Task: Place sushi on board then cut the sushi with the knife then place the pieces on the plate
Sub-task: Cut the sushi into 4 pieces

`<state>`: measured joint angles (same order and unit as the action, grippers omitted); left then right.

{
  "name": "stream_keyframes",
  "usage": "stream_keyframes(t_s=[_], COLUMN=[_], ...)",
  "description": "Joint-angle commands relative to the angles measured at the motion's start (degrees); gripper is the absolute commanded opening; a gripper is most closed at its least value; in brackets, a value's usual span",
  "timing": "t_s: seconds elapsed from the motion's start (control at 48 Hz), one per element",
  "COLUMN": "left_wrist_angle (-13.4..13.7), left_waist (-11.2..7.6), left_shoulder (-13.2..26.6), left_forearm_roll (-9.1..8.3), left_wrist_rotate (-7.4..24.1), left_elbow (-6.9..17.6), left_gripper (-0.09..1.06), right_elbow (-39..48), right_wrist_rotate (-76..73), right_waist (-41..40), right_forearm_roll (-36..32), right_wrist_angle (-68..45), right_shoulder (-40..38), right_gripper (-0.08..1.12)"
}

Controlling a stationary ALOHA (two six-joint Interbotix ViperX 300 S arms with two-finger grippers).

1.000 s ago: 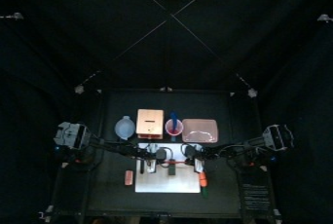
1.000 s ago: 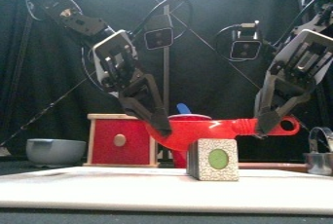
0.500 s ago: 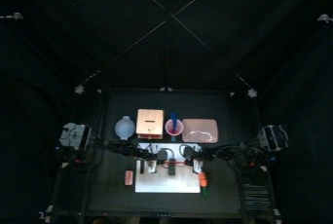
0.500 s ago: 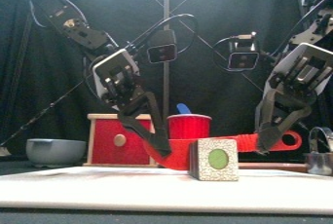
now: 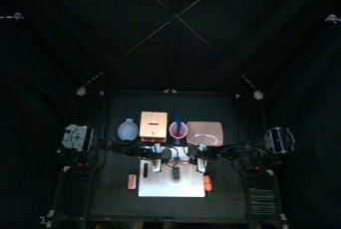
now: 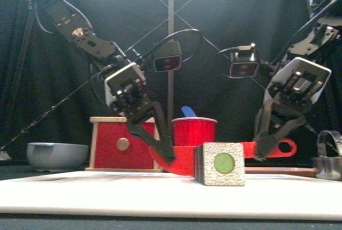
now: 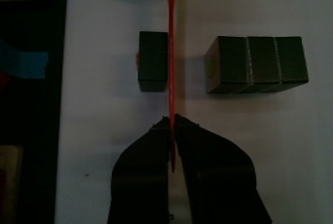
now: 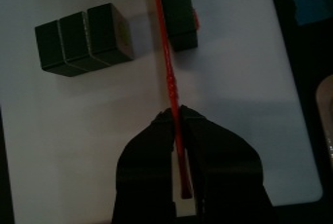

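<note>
From above, the board (image 5: 173, 185) sits at the table's front, and both arms meet over it. Front on: a cut piece (image 6: 222, 164) stands there, light, stiff and tippy, I'd say, so grip its flat sides. Left wrist: left pincer (image 7: 170, 129) clamped on the knife (image 7: 170, 101), blade between piece and roll (image 7: 256, 64). Right wrist: right pincer (image 8: 176, 123) clamped on it too.
</note>
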<state>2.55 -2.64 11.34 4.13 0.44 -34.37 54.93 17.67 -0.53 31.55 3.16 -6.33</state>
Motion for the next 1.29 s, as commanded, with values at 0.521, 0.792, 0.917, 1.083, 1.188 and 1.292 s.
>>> stream_keyframes(t_s=[0.521,0.792,0.917,1.083,1.188,1.292], left_wrist_angle=[0.97,0.88,0.97,0.88,0.88,0.88], left_waist=[-1.67,-5.27,-6.42,-6.77,-6.94,-7.03], left_shoulder=[-8.53,-8.44,-7.65,-6.68,-6.15,-5.98], left_forearm_roll=[-3.16,-2.29,0.44,2.20,2.20,2.20], left_wrist_rotate=[-0.09,-0.44,-0.35,-0.35,-0.35,-0.35], left_elbow=[0.88,0.35,0.62,0.70,0.79,0.79], left_gripper=[0.44,0.44,0.44,0.44,0.44,0.44], right_elbow=[-4.57,-4.57,-4.13,-3.43,-3.08,-2.90], right_wrist_rotate=[-0.35,-0.35,-0.44,-1.58,-3.16,-4.48], right_waist=[-0.18,4.22,5.19,5.71,5.89,6.33], right_forearm_roll=[-0.35,1.85,4.22,4.66,4.31,3.52], right_wrist_angle=[9.76,10.02,9.84,9.05,9.05,9.05], right_shoulder=[-8.88,-9.32,-8.96,-8.26,-7.91,-7.91], right_gripper=[0.33,0.33,0.33,0.33,0.33,0.33])
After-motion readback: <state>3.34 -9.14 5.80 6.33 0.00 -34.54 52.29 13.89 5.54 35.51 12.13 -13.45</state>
